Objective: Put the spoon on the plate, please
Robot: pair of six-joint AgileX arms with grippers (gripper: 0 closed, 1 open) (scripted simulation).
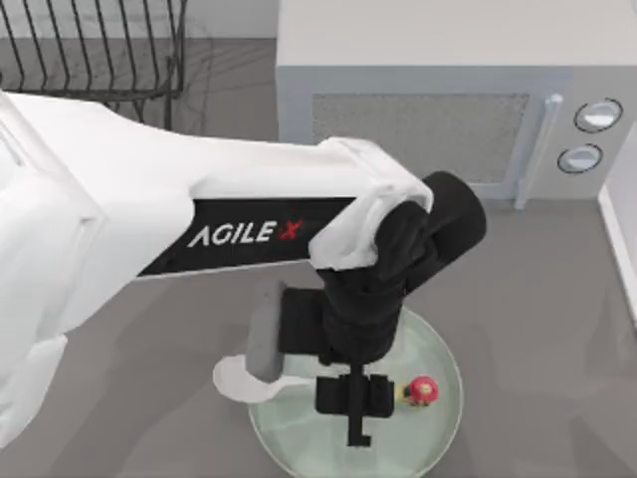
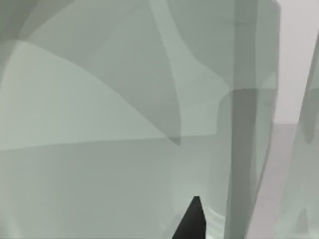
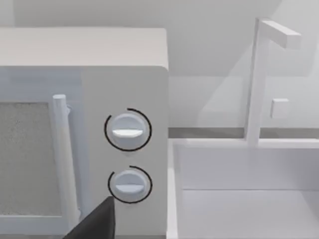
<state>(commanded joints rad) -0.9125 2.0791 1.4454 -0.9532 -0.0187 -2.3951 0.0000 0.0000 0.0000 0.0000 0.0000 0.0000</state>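
The pale green plate [image 1: 438, 438] lies near the table's front edge, right of centre. The white spoon lies across it: its oval bowl [image 1: 237, 378] sticks out past the plate's left rim, and its red-and-yellow knob [image 1: 423, 390] is over the plate's right half. My left gripper [image 1: 358, 406] hangs directly over the middle of the handle and hides it. The left wrist view looks closely at the glossy plate [image 2: 99, 124]. A dark part of my right gripper [image 3: 94, 221] shows in the right wrist view, parked away from the plate and facing the microwave.
A white microwave [image 1: 438, 90] with two round dials [image 3: 127, 130] stands at the back. A black wire rack [image 1: 100, 50] is at the back left. A white basin [image 3: 239, 199] with a thin white tap sits at the right edge [image 1: 622, 239].
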